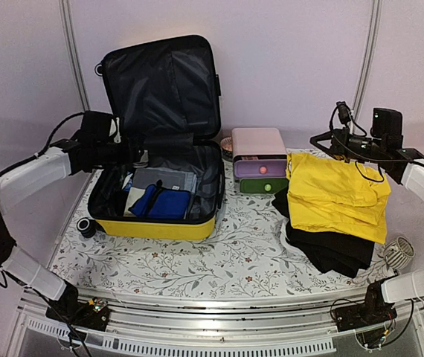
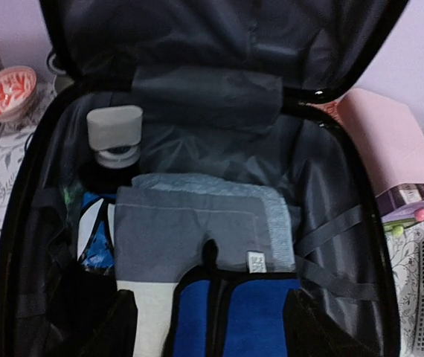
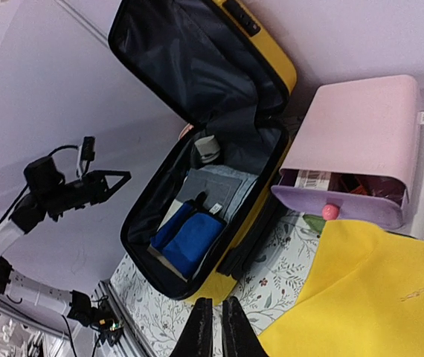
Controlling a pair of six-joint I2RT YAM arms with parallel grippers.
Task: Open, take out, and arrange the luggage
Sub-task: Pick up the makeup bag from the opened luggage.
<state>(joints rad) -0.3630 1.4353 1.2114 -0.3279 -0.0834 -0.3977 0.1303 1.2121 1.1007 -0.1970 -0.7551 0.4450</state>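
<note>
1. Floral-print tabletop (image 1: 234, 260) under everything, pale walls behind. Luggage (image 1: 156, 227) lying left of centre, lid (image 1: 160, 82) thrown back upright, so opening looks done and unpacking under way.
2. Left gripper (image 1: 134, 154) poised over the luggage's left rim, jaws spread wide, holding nothing.
3. Right gripper (image 3: 216, 306) well to the right of the luggage, above a yellow garment (image 1: 335, 193), fingers nearly pinched together with nothing between.
4. Likely next pick: the blue item on top. Come straight down over its middle and pinch a full fold rather than one loose edge. Lift clear of the luggage's rim and black straps (image 2: 331, 245) before swinging right.
5. Inside the luggage: grey garment over a pale blue-grey cloth (image 2: 275, 212). Blue item (image 2: 249, 320) at the near end, white piece (image 2: 149, 320) beside it. White-capped bottle (image 2: 114, 132) in the left corner at the hinge end. Blue packet (image 2: 97, 238) along the left wall.
6. Right of the luggage: pink drawer box (image 1: 258, 152), upper drawer ajar with small items inside, not identifiable. Beyond it, the yellow garment stacked on a black garment (image 1: 323, 249).
</note>
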